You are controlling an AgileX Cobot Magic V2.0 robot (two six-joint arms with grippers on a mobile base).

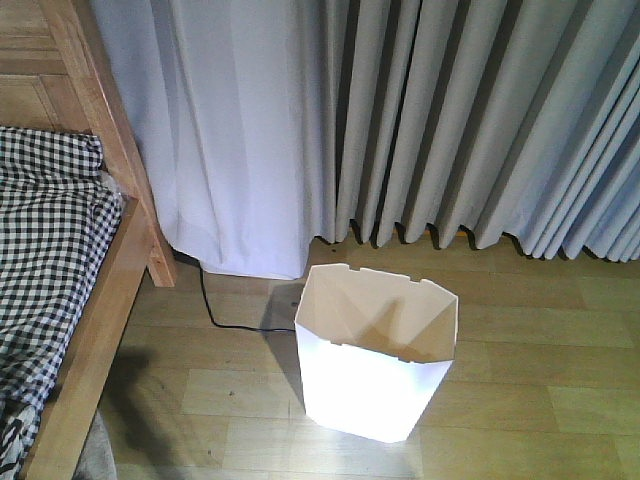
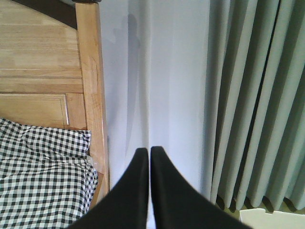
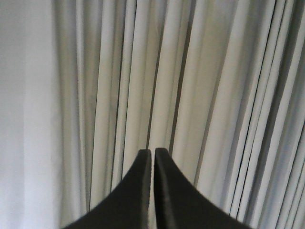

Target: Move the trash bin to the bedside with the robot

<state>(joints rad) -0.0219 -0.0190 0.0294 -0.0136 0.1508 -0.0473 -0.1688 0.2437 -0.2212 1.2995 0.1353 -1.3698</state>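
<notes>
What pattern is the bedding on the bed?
The bedding is a black-and-white check, clearest in the left wrist view.

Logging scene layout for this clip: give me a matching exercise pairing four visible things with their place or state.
Things:
1. white plastic trash bin
2. black-and-white checked bedding
3. thin black cable
4. left gripper

Places or states:
A. lying on the light wooden bed frame
B. jaws together, holding nothing
C. standing upright on the wooden floor, apart from the bed
D. trailing across the floor from under the pale curtain

Pairs: 1-C, 2-A, 3-D, 4-B
</notes>
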